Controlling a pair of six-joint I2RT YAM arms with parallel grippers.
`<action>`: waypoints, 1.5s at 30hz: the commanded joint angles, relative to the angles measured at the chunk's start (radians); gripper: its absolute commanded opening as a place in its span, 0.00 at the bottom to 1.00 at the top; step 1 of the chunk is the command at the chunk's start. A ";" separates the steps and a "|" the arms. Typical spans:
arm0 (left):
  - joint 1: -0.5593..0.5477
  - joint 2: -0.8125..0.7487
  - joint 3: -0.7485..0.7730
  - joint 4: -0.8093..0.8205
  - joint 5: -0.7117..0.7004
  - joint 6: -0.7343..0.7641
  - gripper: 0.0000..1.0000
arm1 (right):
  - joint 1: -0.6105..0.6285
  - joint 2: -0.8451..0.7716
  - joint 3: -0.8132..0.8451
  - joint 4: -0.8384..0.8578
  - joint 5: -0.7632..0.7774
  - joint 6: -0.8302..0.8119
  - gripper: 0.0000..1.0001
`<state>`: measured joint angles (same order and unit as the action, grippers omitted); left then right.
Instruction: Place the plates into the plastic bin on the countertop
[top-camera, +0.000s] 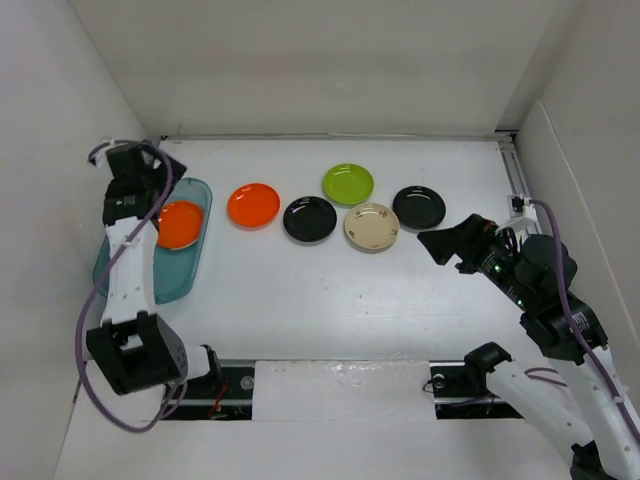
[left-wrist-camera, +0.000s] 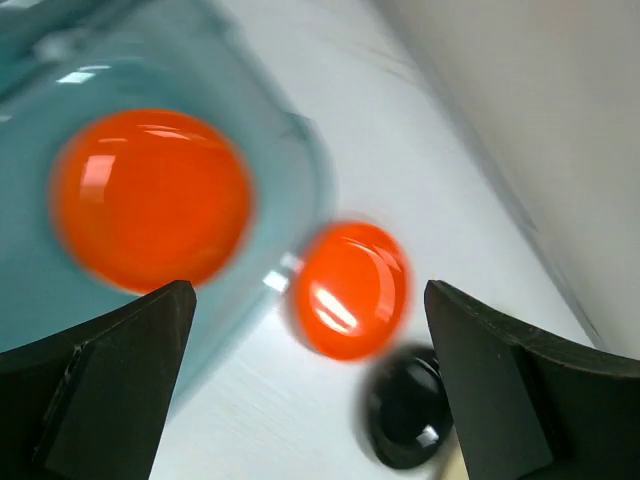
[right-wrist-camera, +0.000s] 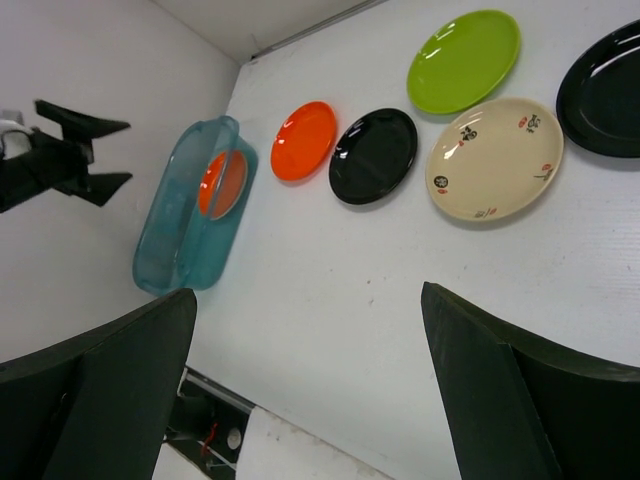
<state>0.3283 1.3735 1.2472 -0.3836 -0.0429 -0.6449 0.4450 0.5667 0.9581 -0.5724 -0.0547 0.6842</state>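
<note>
The teal plastic bin (top-camera: 126, 268) stands at the left of the white countertop (top-camera: 330, 290) and holds one orange plate (top-camera: 180, 224). A second orange plate (top-camera: 253, 205), a black plate (top-camera: 309, 218), a lime green plate (top-camera: 348, 183), a cream plate with dark marks (top-camera: 371, 227) and another black plate (top-camera: 419, 207) lie in a loose row on the countertop. A second cream plate is not in view. My left gripper (top-camera: 152, 170) is open and empty above the bin's far end. My right gripper (top-camera: 445, 245) is open and empty, raised near the right black plate.
White walls bound the countertop at the back and on both sides. The left wrist view shows the bin wall (left-wrist-camera: 300, 170), both orange plates (left-wrist-camera: 150, 200) (left-wrist-camera: 350, 290) and a black plate (left-wrist-camera: 405, 410). The right wrist view shows the bin (right-wrist-camera: 165, 240) and the plate row.
</note>
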 joint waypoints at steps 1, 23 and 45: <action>-0.219 -0.146 -0.002 0.097 0.058 0.048 1.00 | -0.006 -0.001 0.001 0.055 0.001 -0.017 1.00; -1.068 0.380 -0.022 0.436 0.052 -0.252 1.00 | -0.006 -0.010 0.059 -0.026 0.069 0.011 1.00; -1.108 0.630 0.083 0.328 -0.132 -0.463 0.53 | -0.006 -0.010 0.077 -0.018 0.049 0.011 1.00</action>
<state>-0.7708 1.9850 1.2926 -0.0029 -0.1284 -1.0744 0.4450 0.5629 0.9943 -0.6212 0.0029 0.6933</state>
